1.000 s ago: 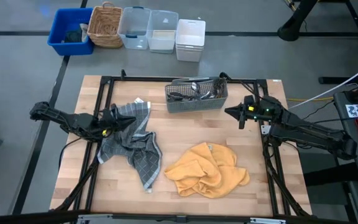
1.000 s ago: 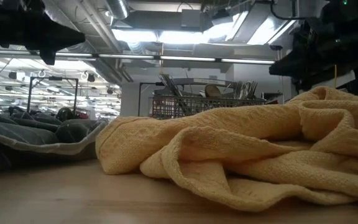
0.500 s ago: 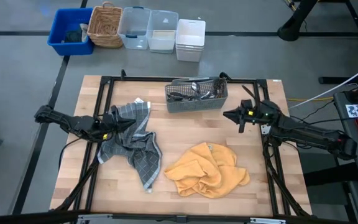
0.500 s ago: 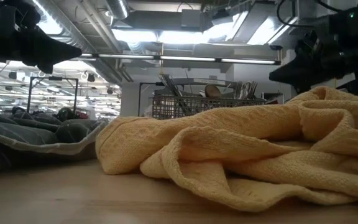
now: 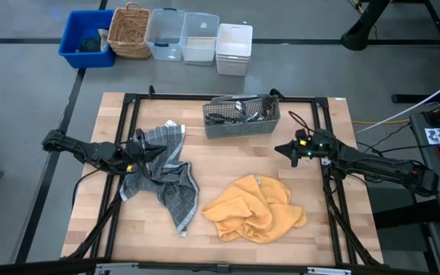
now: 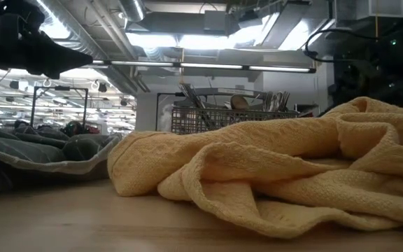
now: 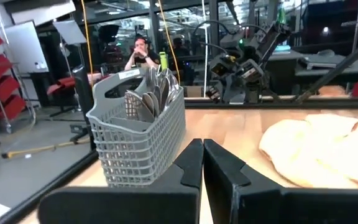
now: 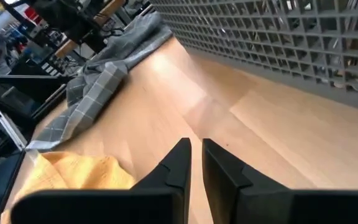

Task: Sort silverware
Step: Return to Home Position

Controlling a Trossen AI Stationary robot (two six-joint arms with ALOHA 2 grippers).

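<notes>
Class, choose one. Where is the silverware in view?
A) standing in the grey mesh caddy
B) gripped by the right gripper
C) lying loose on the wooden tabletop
A: the silverware stands inside the grey mesh caddy, ends showing above its rim.

Silverware (image 5: 241, 111): shiny silver-coloured pcs, all bunched in grey mesh caddy (image 5: 239, 128) at far-centre of counter (image 5: 312, 191). Spoon bowls & handles stick up above rim, mostly upright, a few leaning across each other.
</notes>
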